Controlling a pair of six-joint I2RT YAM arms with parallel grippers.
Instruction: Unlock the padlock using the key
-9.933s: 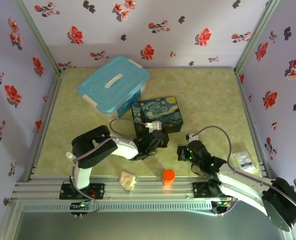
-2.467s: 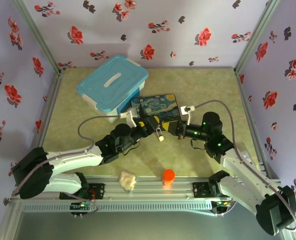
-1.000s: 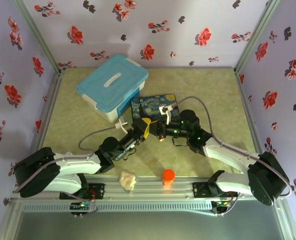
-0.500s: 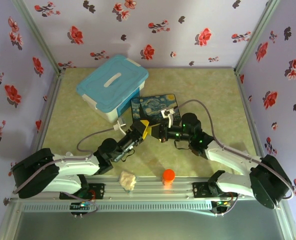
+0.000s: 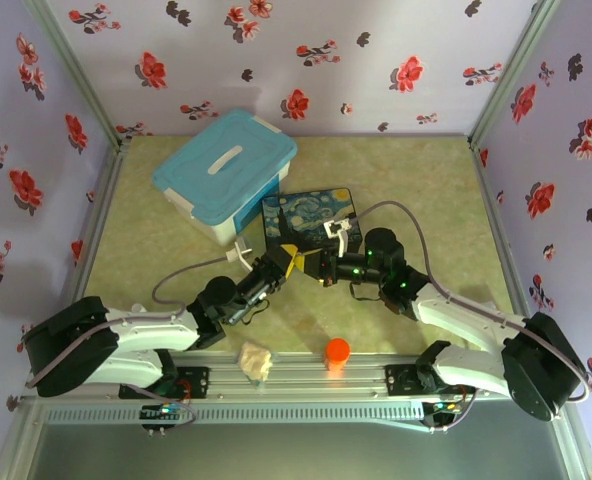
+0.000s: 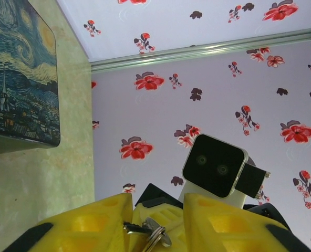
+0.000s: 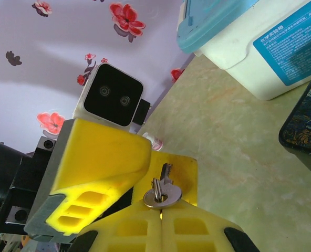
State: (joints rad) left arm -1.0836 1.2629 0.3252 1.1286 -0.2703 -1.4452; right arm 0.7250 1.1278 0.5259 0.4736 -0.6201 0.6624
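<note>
– How's the right gripper (image 7: 161,210)?
– Pinched tight on the key (image 7: 163,184), at 6 o'clock of the box (image 5: 306,212).
– And the left gripper (image 6: 158,203)?
– Narrow gap, one finger either side of that key.

- Left arm (image 5: 146,325): white shell links between black cylindrical joints; black base plate on the aluminium rail.
- Right arm (image 5: 468,322): same white-and-black build; small green lights glowing on its black wrist housing.
- Cables: one grey cable (image 5: 191,272) loops off each arm to a white plug.
- Left gripper (image 5: 288,258): yellow plastic fingers (image 6: 92,227), hollow-ribbed, on a grey metal bracket.
- Right gripper (image 5: 323,266): matching yellow ribbed fingers (image 7: 140,228).
- Wrist camera (image 7: 115,94): white rounded-square housing, black face, two lenses.
</note>
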